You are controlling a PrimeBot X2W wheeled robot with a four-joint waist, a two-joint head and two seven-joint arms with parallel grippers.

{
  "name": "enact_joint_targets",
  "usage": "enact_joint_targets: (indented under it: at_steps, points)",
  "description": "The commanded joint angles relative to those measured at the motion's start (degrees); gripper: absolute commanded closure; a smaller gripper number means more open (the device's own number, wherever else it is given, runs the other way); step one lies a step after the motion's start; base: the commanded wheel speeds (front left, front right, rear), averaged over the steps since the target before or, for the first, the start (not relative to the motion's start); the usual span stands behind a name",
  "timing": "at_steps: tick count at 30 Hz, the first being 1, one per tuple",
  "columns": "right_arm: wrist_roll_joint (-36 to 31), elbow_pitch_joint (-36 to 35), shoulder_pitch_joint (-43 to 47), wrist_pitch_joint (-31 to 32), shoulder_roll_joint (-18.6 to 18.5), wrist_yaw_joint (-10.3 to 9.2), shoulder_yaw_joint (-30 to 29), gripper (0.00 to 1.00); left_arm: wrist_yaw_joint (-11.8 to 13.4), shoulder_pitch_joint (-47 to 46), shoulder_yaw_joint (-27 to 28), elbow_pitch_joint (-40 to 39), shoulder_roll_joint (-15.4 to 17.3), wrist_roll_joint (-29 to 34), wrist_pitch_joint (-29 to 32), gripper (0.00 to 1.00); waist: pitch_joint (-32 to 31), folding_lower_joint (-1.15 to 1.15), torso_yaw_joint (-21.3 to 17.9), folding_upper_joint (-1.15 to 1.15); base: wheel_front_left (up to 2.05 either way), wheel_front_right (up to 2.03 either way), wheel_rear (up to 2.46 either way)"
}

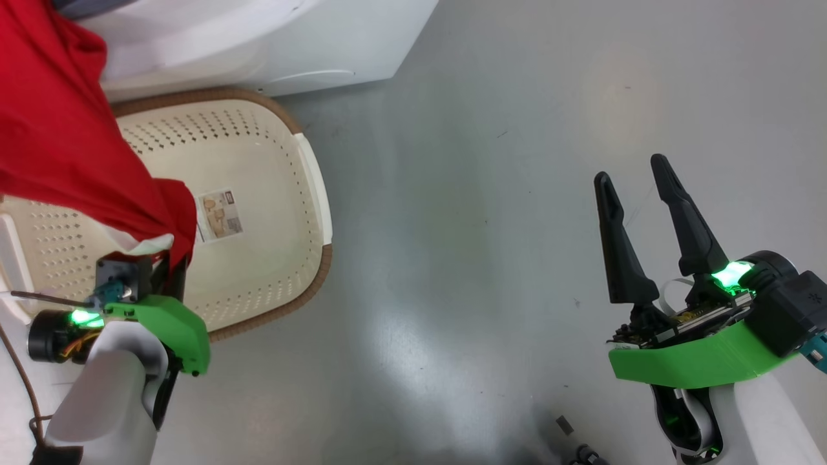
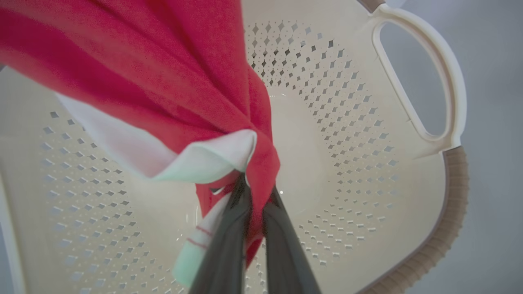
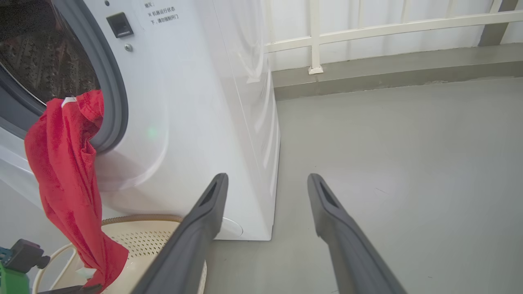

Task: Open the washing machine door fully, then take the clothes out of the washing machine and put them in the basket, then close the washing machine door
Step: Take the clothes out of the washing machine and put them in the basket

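Grey smooth floor (image 1: 491, 194) runs under everything; at far left the clothes (image 1: 58, 129), a red garment with white trim, slant down from the washing machine (image 3: 196, 102), the upper end draped over its grey rubber ring (image 3: 118, 102), to the left gripper (image 2: 258, 192); its fingers are pressed together on a bunched fold of red and white cloth, just above the basket (image 1: 316, 194), which sits just before the machine; well apart at the right, the right gripper (image 1: 630, 169) hovers over bare floor, fingers spread, holding nothing; the fabric looks soft, light and limp, so it should trail and may catch on the ring; a gathered fold is likely the surest hold, not a single edge.
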Motion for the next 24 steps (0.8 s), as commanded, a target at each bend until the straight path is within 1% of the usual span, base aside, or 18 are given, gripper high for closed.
enact_joint_targets:
  at_steps: [1, 5, 12, 16, 17, 18, 19, 20, 21, 24]
  points:
    - [0.21, -1.52, -0.15, -0.36, -0.47, 0.36, 1.04, 0.00, -0.67, 0.78, 1.58, 0.41, 1.30, 0.53, -0.43, 1.00, 0.38, 0.00, 0.01, 0.00, 0.00, 0.00, 0.00]
    - [0.23, -1.57, -0.55, -0.36, -0.47, 0.36, 1.30, 0.00, -0.74, 0.50, 1.78, 1.04, 1.15, 0.88, -0.43, 1.00, 0.91, 0.00, -0.08, 0.00, 0.00, 0.00, 0.00]
    - [0.21, -1.52, -0.76, -0.36, -0.47, 0.36, 1.29, 0.00, 0.10, -0.03, 2.63, 0.31, 1.28, 1.67, -0.43, 1.00, 1.53, 0.00, -0.16, 0.00, 0.00, 0.00, 0.00]
    - [0.36, -1.57, -0.92, -0.36, -0.47, 0.36, 1.44, 0.00, 0.06, -0.33, 3.09, 1.09, 1.18, 1.76, -0.43, 1.00, 1.79, 0.00, -0.28, 0.00, 0.00, 0.00, 0.00]
    - [0.40, -1.57, -0.96, -0.36, -0.47, 0.36, 1.47, 0.00, 0.09, -0.42, 3.22, 1.36, 1.16, 1.75, -0.43, 0.91, 1.84, 0.00, -0.31, 0.00, 0.00, 0.00, 0.00]
    - [0.44, -1.56, -1.00, -0.36, -0.47, 0.36, 1.51, 0.00, 0.10, -0.51, 3.34, 1.56, 1.14, 1.76, -0.43, 0.73, 1.90, 0.00, -0.34, 0.00, 0.00, 0.00, 0.00]
    - [0.48, -1.55, -1.01, -0.36, -0.47, 0.36, 1.54, 0.00, 0.11, -0.61, 3.43, 1.74, 1.14, 1.80, -0.43, 0.68, 1.95, 0.00, -0.36, 0.00, 0.00, 0.00, 0.00]
    - [0.53, -1.54, -1.02, -0.36, -0.47, 0.36, 1.55, 0.00, 0.17, -0.70, 3.52, 1.86, 1.13, 1.84, -0.43, 0.19, 2.00, 0.00, -0.37, 0.00, 0.00, 0.00, 0.00]
    - [0.57, -1.52, -1.03, -0.36, -0.47, 0.36, 1.56, 0.00, 0.23, -0.76, 3.66, 1.95, 1.12, 1.85, -0.43, 0.00, 2.03, 0.00, -0.38, 0.00, 0.00, 0.00, 0.00]
    - [0.71, -1.47, -1.08, -0.36, -0.46, 0.36, 1.63, 0.00, 0.22, -0.91, 3.91, 2.14, 1.06, 1.96, -0.43, 0.00, 2.14, 0.00, -0.41, 0.00, 0.00, 0.00, 0.00]
